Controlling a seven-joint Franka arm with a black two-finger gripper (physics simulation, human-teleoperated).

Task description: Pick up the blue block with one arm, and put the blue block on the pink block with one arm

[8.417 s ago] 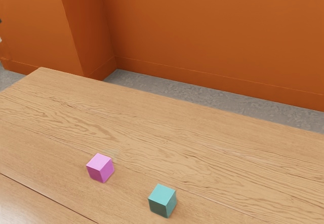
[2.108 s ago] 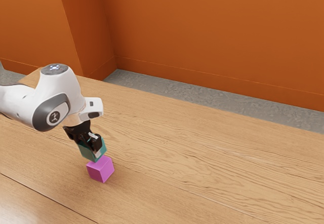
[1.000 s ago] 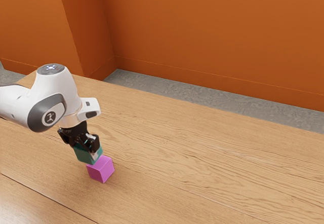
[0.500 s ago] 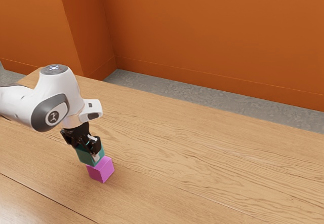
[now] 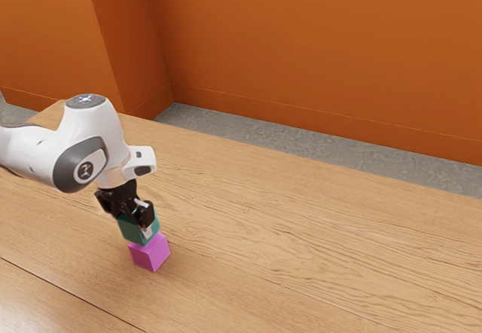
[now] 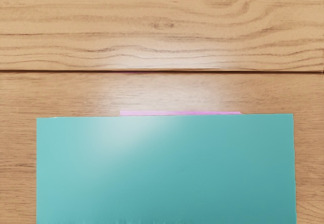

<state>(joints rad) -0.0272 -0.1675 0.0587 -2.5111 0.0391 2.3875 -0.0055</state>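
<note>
The white Franka arm (image 5: pixel 68 152) comes in from the left edge of the exterior view, its wrist bent straight down over the lower left of the frame. The black gripper (image 5: pixel 133 220) points downward, its fingers closed narrowly on the two sides of the blue block (image 5: pixel 140 235), holding it. This block is a teal-green cube, sitting squarely above the pink block (image 5: pixel 149 254) on the wooden table (image 5: pixel 301 220); whether they touch I cannot tell. In the wrist view the blue block (image 6: pixel 164 168) is a broad flat teal face, with a thin strip of the pink block (image 6: pixel 179 113) peeking past one edge.
</note>
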